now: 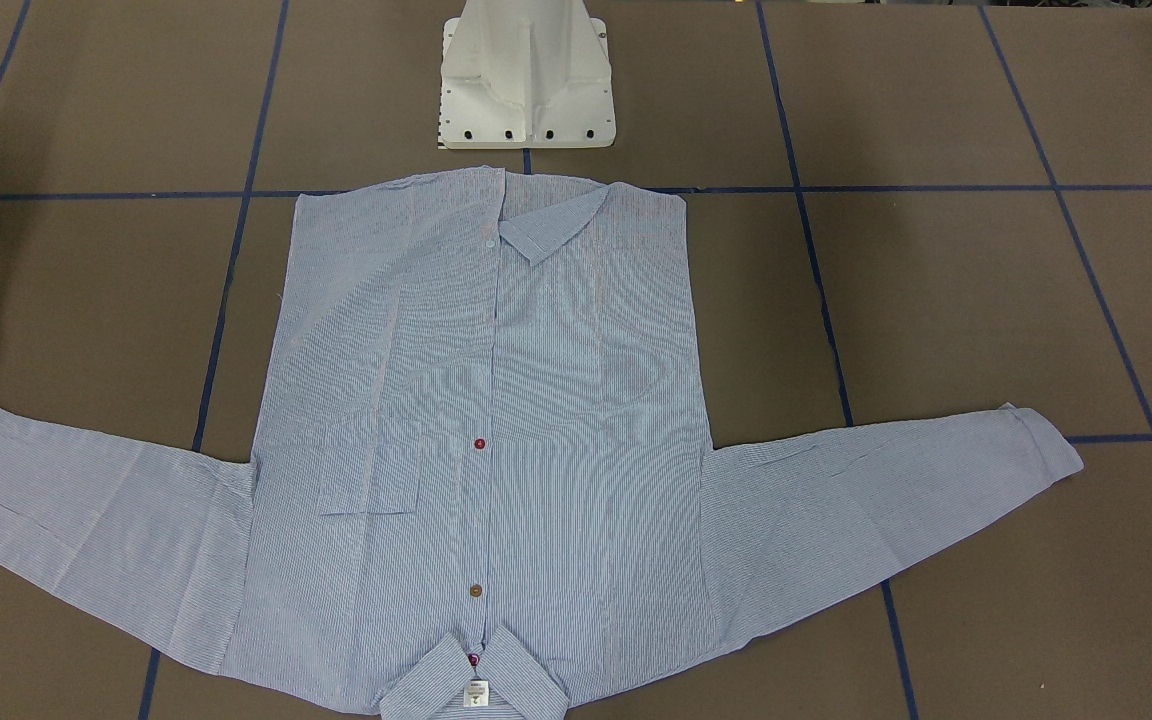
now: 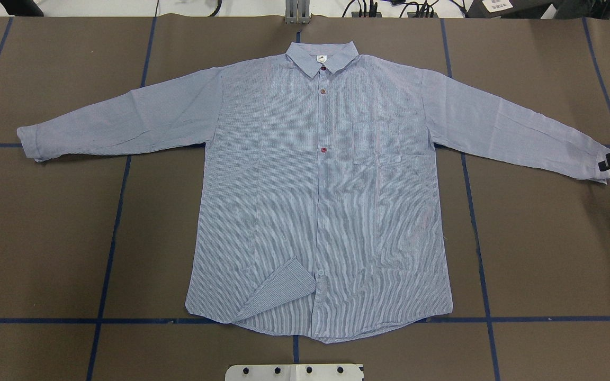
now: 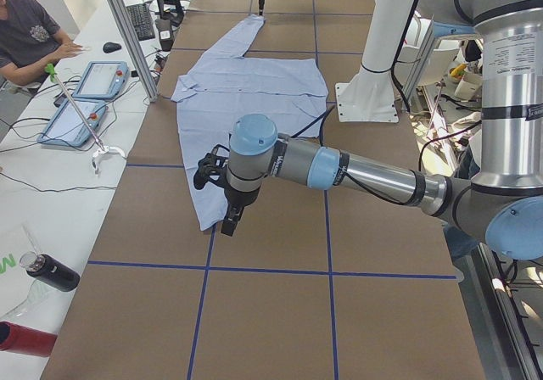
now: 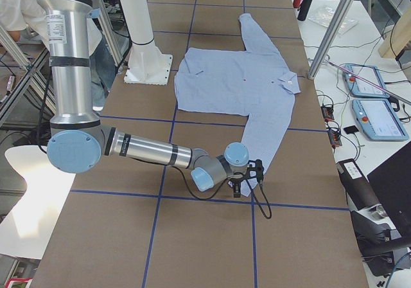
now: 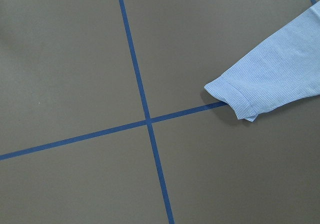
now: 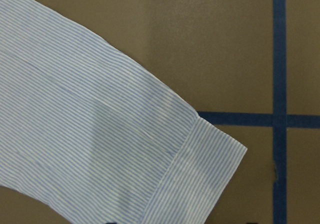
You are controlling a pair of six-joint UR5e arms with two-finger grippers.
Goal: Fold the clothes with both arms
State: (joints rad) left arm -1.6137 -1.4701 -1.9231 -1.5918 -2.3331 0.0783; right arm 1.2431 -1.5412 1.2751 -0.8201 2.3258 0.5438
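The light blue striped shirt (image 2: 315, 201) lies flat and face up on the brown table, sleeves spread, collar (image 2: 322, 55) away from the robot. One front hem corner (image 2: 278, 296) is folded over. The right gripper (image 2: 607, 163) hangs at the cuff (image 6: 200, 174) of the sleeve on the robot's right; it is open. It also shows in the exterior right view (image 4: 237, 190). The left gripper (image 3: 229, 226) hovers above the table near the other cuff (image 5: 240, 101); it shows only in the exterior left view, and it is open.
The white pedestal base (image 1: 526, 90) stands just behind the shirt's hem. Blue tape lines (image 5: 145, 119) cross the table. On the side bench are tablets (image 3: 93, 79) and a bottle (image 3: 51, 271), with a seated operator (image 3: 25, 32) beside it.
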